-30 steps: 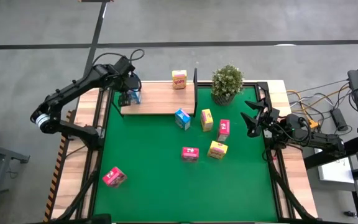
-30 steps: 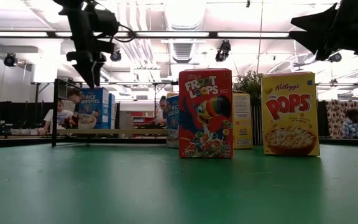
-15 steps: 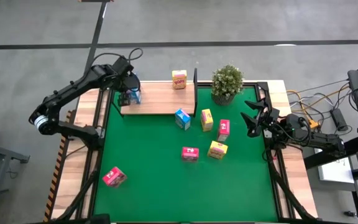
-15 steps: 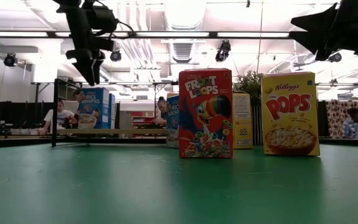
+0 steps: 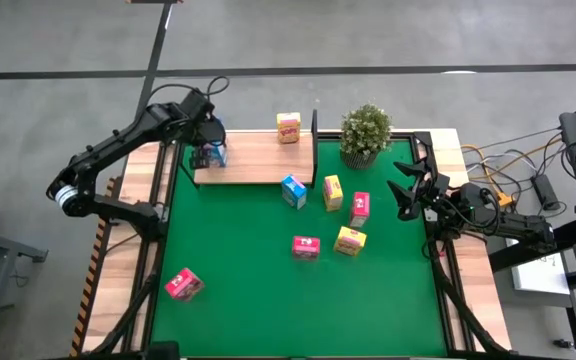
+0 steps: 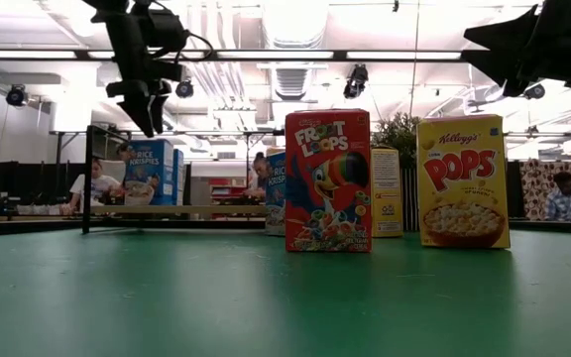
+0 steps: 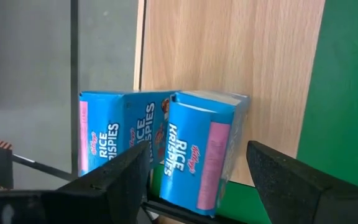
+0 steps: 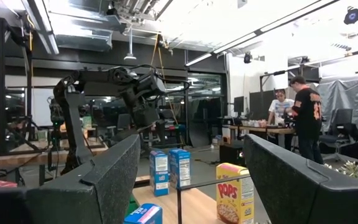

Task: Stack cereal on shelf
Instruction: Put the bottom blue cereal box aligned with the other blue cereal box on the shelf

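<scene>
Two blue Rice Krispies boxes (image 7: 166, 155) stand side by side on their bases at the left end of the wooden shelf (image 5: 258, 160). My left gripper (image 5: 202, 150) hangs open just above them, pointing down, one finger on either side (image 7: 197, 149), touching nothing. A yellow box (image 5: 288, 127) stands at the shelf's far edge. A blue box (image 5: 294, 190), two yellow boxes (image 5: 333, 192) and three pink-red boxes (image 5: 306, 246) are on the green mat (image 5: 248, 270). My right gripper (image 5: 400, 190) waits open at the mat's right edge.
A potted green plant (image 5: 366, 130) stands right of the shelf's black end frame (image 5: 314, 150). One pink-red box (image 5: 183, 285) lies alone at the mat's near left. Bare mat lies across the near half. People show in the room behind (image 8: 300, 106).
</scene>
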You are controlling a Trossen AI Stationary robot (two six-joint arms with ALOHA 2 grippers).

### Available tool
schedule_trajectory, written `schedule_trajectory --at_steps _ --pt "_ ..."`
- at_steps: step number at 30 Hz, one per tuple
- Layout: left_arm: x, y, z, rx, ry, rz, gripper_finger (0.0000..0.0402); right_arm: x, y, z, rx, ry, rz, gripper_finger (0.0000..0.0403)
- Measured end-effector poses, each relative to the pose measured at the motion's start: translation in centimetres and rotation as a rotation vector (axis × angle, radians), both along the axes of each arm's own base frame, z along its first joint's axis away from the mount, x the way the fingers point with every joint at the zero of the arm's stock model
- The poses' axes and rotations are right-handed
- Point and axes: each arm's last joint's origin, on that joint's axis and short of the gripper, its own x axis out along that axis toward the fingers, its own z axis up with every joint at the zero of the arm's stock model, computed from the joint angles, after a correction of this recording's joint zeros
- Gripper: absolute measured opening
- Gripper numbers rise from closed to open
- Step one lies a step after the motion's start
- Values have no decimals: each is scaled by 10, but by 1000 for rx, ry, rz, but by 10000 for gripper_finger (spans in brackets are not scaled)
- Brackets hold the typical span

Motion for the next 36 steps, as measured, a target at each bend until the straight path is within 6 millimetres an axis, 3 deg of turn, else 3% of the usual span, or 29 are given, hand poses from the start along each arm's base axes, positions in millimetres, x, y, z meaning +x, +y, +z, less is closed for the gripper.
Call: schedule_trajectory --at_steps 29,36 --pt "3 18 -17 -94 -23 2 250 0 0 0 -3 2 -1 274" --pt "3 18 -19 -105 -13 2 227 0 0 0 -3 3 -1 274"
